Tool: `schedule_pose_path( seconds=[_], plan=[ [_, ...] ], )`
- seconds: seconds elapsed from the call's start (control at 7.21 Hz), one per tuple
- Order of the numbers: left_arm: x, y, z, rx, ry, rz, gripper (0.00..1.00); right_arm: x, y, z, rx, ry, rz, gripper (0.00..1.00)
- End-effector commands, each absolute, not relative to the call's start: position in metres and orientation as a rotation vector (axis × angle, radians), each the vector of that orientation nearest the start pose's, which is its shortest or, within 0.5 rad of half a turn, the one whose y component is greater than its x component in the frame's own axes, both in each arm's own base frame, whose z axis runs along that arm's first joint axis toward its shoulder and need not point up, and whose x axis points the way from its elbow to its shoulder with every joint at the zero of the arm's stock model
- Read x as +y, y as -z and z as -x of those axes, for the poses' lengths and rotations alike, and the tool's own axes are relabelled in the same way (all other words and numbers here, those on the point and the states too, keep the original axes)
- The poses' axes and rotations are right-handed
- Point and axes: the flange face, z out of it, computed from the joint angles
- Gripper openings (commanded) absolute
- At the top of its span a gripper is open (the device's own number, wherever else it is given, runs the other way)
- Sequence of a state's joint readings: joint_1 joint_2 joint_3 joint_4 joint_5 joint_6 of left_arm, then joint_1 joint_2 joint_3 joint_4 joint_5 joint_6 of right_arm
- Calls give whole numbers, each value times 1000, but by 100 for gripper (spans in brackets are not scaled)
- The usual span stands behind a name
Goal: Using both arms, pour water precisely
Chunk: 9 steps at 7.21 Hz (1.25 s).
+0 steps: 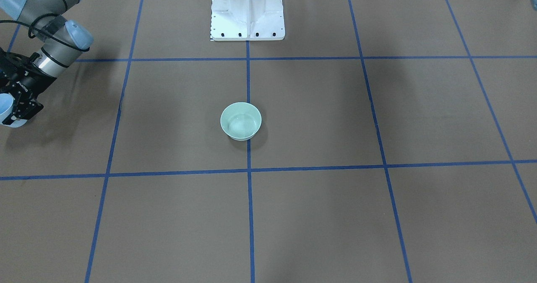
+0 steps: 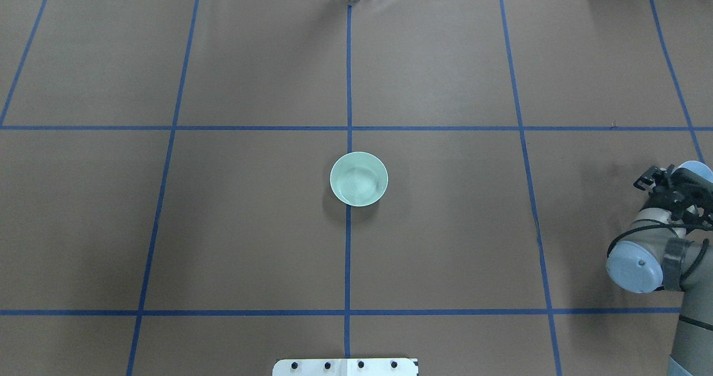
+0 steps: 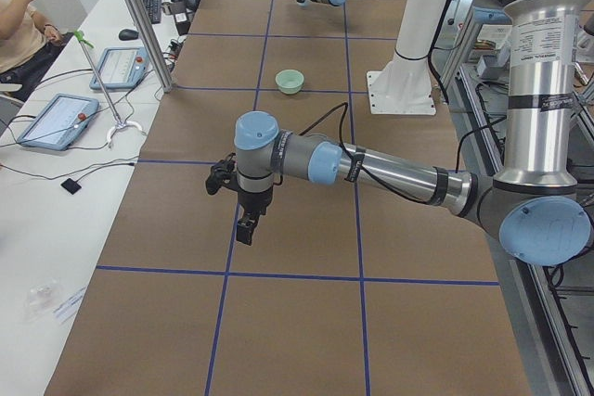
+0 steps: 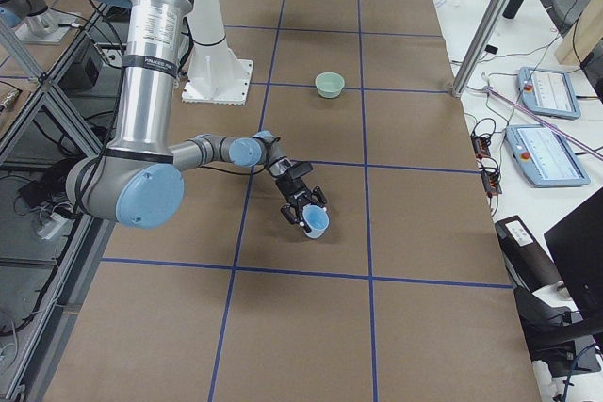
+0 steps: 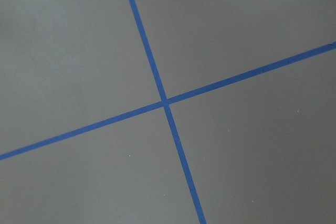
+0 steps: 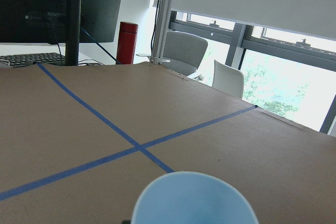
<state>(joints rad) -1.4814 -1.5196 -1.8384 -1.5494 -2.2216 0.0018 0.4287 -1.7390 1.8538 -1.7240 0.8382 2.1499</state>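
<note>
The table shows in every view, covered in brown paper and ruled into big squares by blue tape lines. The left wrist camera looks straight down on one bare crossing of them. At the robot's edge of the table stands the white bolted pedestal. The left arm shows fully only from the table's left end, stretched out high over the paper with its wrist bent down. The left gripper points at the surface over a tape line, but whether its fingers are parted or closed cannot be told from that view. The right arm reaches out at the table's right end, well apart from the middle. The right gripper is clenched around a pale blue cup, standing on the paper; the cup's rim fills the bottom of the right wrist view. A mint-green bowl sits upright at the table's centre, on the middle tape line and out in front of the pedestal, well away from both grippers. No water shows in the bowl, and whether the cup holds any cannot be told.
</note>
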Motion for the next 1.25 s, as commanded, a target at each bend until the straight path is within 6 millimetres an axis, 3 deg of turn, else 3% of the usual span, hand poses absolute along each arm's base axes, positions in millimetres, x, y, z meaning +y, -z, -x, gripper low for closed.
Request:
schedule_pose_path(
  seconds=[0.0,0.14,0.28,0.55,0.69,1.11],
  plan=[
    [-468,-591,61,795,-24,-98,100,-405,-549,320,-81,-930,-763,0],
    [-460,-597,71,792,-4,-105,100,-421,-517,330,-114,-910,-767,0],
    [-452,-603,94,783,-38,-143,100,-429,-472,340,-174,-874,-773,0],
    [-449,-604,104,774,-70,-171,100,-431,-388,345,-297,-742,-810,0],
    [-449,-604,104,773,-69,-169,100,-433,-369,354,-401,-639,-855,0],
    [-447,-607,104,773,-67,-165,100,-419,-342,395,-571,-224,-1031,0]
  ],
)
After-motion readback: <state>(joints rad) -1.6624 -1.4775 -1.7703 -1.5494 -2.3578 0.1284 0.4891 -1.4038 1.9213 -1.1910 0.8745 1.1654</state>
